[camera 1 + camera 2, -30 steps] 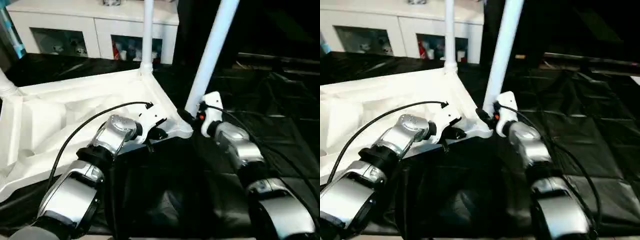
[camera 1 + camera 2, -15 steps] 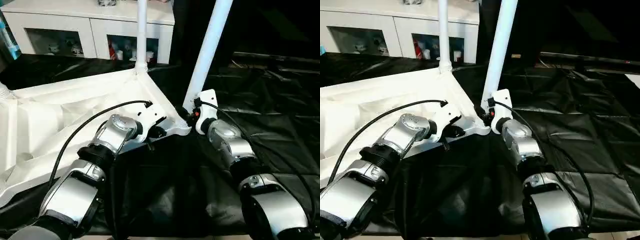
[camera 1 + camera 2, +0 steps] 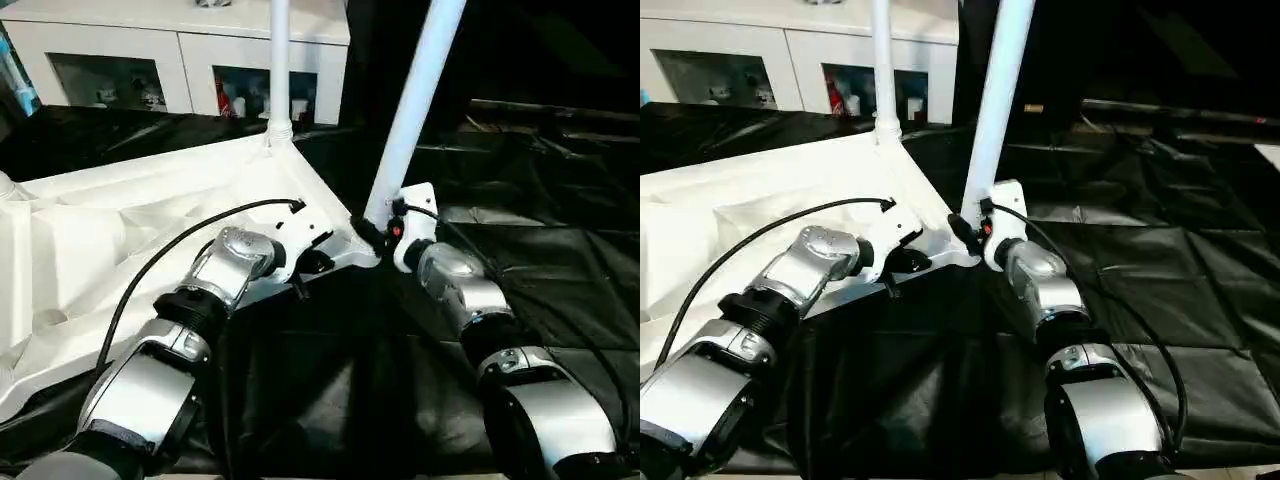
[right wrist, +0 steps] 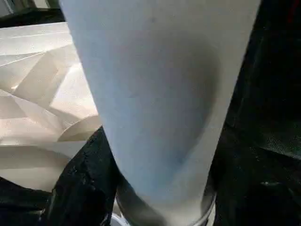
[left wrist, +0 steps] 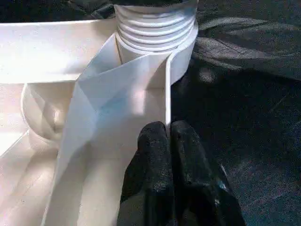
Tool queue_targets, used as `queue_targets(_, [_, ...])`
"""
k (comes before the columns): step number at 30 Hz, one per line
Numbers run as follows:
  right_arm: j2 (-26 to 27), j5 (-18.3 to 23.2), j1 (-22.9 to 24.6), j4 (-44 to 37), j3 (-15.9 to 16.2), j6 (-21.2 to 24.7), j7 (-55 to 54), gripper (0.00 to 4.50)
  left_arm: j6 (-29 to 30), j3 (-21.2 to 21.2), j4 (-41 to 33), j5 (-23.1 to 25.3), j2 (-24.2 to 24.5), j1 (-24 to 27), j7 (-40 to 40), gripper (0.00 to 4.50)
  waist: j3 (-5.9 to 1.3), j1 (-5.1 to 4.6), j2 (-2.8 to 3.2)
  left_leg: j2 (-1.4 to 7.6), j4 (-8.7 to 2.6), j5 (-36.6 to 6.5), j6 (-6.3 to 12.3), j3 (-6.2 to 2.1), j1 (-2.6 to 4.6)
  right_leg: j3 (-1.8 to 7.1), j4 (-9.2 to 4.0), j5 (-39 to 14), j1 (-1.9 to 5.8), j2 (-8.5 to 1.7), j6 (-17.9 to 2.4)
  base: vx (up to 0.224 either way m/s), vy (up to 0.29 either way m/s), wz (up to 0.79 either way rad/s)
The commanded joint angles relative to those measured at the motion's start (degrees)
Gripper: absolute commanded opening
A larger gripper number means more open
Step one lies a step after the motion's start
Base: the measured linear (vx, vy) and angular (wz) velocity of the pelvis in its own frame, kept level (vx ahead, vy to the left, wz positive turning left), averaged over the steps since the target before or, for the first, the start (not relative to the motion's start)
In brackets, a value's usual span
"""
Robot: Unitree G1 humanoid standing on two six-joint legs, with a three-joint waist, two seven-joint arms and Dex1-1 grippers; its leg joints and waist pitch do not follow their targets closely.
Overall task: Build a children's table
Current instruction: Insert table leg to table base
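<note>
White children's table lies ribbed-underside up; left claw closed, right claw's state unclear.

Home-like room, white cabinet with toys, black-draped work table

You find no readable text, label, brand, number or sign anywhere in these views. The small coloured items behind the cabinet doors, at the upper left of the frame, are too indistinct to read.

White children's table upside down on black cloth, near-corner leg leaning, far leg upright
</note>
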Motion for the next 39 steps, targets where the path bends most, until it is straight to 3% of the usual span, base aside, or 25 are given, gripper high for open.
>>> queue_targets(1, [1.05,0.05,1.77,1.74,1.34,2.00,1.84,3.13,-0.75,0.09,-1.16,0.36,-0.50,-1.00,1.14,0.00,-2.62,0.05,0.52,4.38,-4.78,-17.80,-1.36,-2.38,1.83,2.88,-4.89,-11.47,0.82,-5.20,-11.85,0.000,0.000,0.00])
queue_targets(6, [0.79,0.49,1.90,0.60,0.32,1.03,3.96,3.57,-1.12,0.00,-1.62,0.41,-0.38,-0.61,0.70,0.00,-2.60,0.05,0.46,4.48,-4.85,-18.62,-1.69,-2.46,1.88,2.91,-5.04,-13.40,0.73,-5.24,-11.33,0.000,0.000,0.00])
queue_targets(8, [0.53,0.34,2.08,-0.06,0.40,0.33,4.80,3.85,-1.48,-0.10,-1.92,0.49,-0.24,-0.34,0.31,0.00,-2.62,0.11,0.53,4.55,-4.86,-18.10,-1.72,-2.45,1.88,2.89,-4.89,-12.31,0.77,-5.24,-11.62,0.000,0.000,0.00])
queue_targets(12, [-0.66,-0.27,2.99,-2.80,1.50,-0.50,8.18,4.00,-2.79,-0.26,-2.66,0.46,0.25,0.38,-0.74,0.00,-2.66,0.18,0.41,4.46,-4.68,-16.01,-0.88,-2.30,1.70,2.88,-4.57,-8.87,1.02,-5.19,-12.32,0.000,0.000,0.00])
queue_targets(17, [-4.69,-1.49,6.14,-9.53,4.61,-0.50,15.64,4.00,-5.40,-0.82,-4.56,0.42,1.75,2.07,-3.01,0.00,-3.12,0.50,0.17,4.23,-3.81,-8.31,2.88,-2.04,1.36,2.61,-3.26,2.78,1.77,-4.96,-13.97,0.000,0.000,0.00])
queue_targets(22, [-10.58,-1.63,10.81,-16.67,7.38,-0.29,24.85,4.00,-10.55,-0.67,-6.89,-0.88,3.34,4.28,-6.69,0.00,-3.17,1.44,0.06,4.39,-3.34,-7.23,5.03,-1.93,1.52,2.57,-3.15,4.31,1.98,-5.02,-14.38,0.000,0.000,0.00])
queue_targets(24, [-12.80,-0.89,12.87,-20.28,8.00,0.94,28.81,4.00,-12.95,-0.79,-8.35,-1.77,4.14,5.57,-9.68,0.00,-3.04,1.64,0.28,4.38,-3.41,-7.36,5.05,-1.96,1.51,2.51,-3.22,3.95,1.97,-4.92,-14.32,0.000,0.000,0.00])
queue_targets(25, [-13.30,-0.66,13.34,-21.15,8.10,1.35,29.66,4.00,-13.51,-0.91,-8.78,-1.98,4.39,5.92,-10.59,0.00,-3.02,1.81,0.12,4.50,-3.50,-8.43,4.66,-1.92,1.57,2.47,-3.31,2.43,1.97,-4.85,-14.18,0.000,0.000,0.00])
queue_targets(26, [-14.03,-0.44,13.95,-22.34,8.35,1.79,30.85,4.00,-13.51,-1.15,-9.44,-2.16,4.79,6.35,-11.83,0.00,-2.98,1.85,0.43,4.54,-3.58,-8.78,4.40,-1.97,1.57,2.44,-3.27,1.75,1.92,-4.85,-14.23,0.000,0.000,0.00])
queue_targets(28, [-15.59,-0.01,15.26,-24.70,8.90,2.46,33.31,4.00,-13.47,-1.71,-10.63,-2.40,5.74,7.14,-14.31,0.00,-2.89,1.85,0.39,4.67,-3.76,-10.15,3.28,-1.99,1.65,2.42,-3.41,-0.01,1.83,-4.78,-14.29,0.000,0.000,0.00])
queue_targets(31, [-16.88,0.54,16.39,-26.77,9.42,3.27,34.96,4.00,-13.52,-1.75,-11.37,-2.81,6.26,7.63,-16.00,0.00,-3.03,1.79,0.54,4.50,-3.65,-10.20,2.62,-1.94,1.73,2.46,-3.24,0.58,1.70,-4.80,-14.75,0.000,0.000,0.00])
queue_targets(39, [-19.43,0.53,18.84,-31.11,10.39,5.45,38.52,4.00,-12.67,-1.41,-14.06,-4.47,7.82,8.86,-20.77,0.00,-3.19,2.24,0.58,4.40,-3.31,-8.58,3.34,-1.87,1.65,2.33,-2.86,3.51,1.91,-4.75,-15.31,0.000,0.000,0.00])
